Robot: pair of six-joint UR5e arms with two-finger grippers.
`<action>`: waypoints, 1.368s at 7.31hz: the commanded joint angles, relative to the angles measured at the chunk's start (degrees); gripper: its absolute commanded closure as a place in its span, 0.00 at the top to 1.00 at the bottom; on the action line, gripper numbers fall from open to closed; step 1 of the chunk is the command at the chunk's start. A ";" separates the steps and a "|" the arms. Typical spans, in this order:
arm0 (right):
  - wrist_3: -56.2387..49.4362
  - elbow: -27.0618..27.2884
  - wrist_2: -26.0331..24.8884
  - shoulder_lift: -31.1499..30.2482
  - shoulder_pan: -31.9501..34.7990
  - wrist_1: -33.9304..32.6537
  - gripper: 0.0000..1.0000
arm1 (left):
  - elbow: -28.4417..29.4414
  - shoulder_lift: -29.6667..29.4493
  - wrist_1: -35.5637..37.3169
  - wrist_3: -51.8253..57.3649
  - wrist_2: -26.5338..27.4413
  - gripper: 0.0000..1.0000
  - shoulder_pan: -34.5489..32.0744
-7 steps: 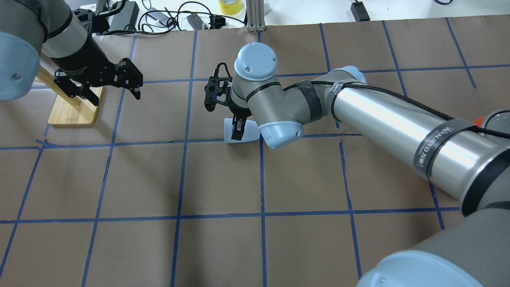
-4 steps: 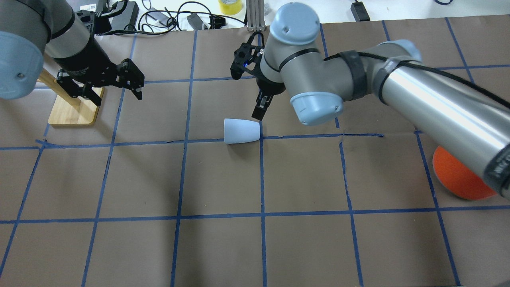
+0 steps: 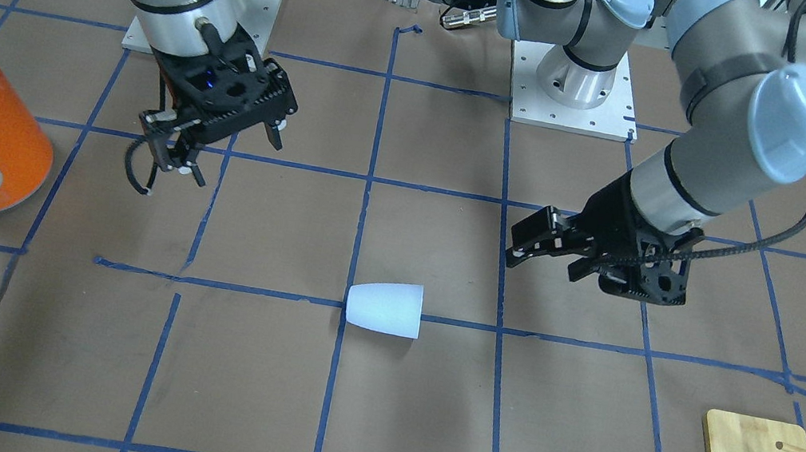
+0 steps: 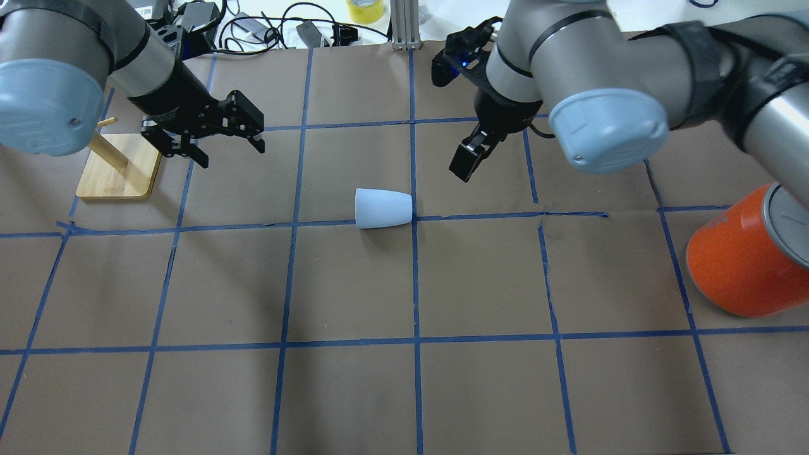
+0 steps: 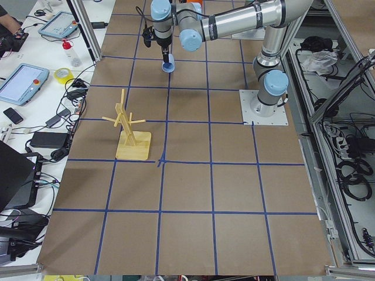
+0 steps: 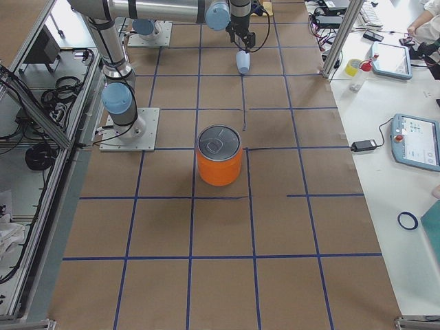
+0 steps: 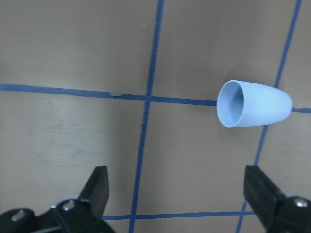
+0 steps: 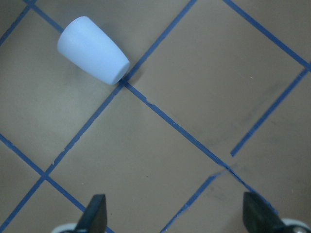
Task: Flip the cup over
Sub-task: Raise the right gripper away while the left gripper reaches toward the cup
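On the table (image 4: pixel 354 284), the cup (image 4: pixel 383 208) lies sideways.

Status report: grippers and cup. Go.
Left gripper open, right gripper open, both empty. Cup on its side, apart from both. Orange can well aside.

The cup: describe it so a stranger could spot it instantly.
Start at the brown table gridded with blue tape; near its middle, beside a tape crossing, lies the cup. It is small, pale lavender-blue, tipped on its side, unlike the big upright orange can.

Orange can (image 4: pixel 736 268), wooden peg stand (image 4: pixel 126 178)
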 commanded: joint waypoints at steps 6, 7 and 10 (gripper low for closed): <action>15.51 -7.91 -7.09 -2.89 -6.17 5.59 1.00 | -6.79 -14.35 15.68 1.37 -15.33 1.00 -5.99; 20.13 -10.37 -6.74 -1.13 -6.08 5.85 1.00 | -6.70 -14.88 15.77 1.45 -16.06 1.00 -6.08; 22.63 -15.57 -5.33 1.95 -6.17 9.01 1.00 | -6.61 -16.55 15.94 1.28 -16.24 0.17 -6.86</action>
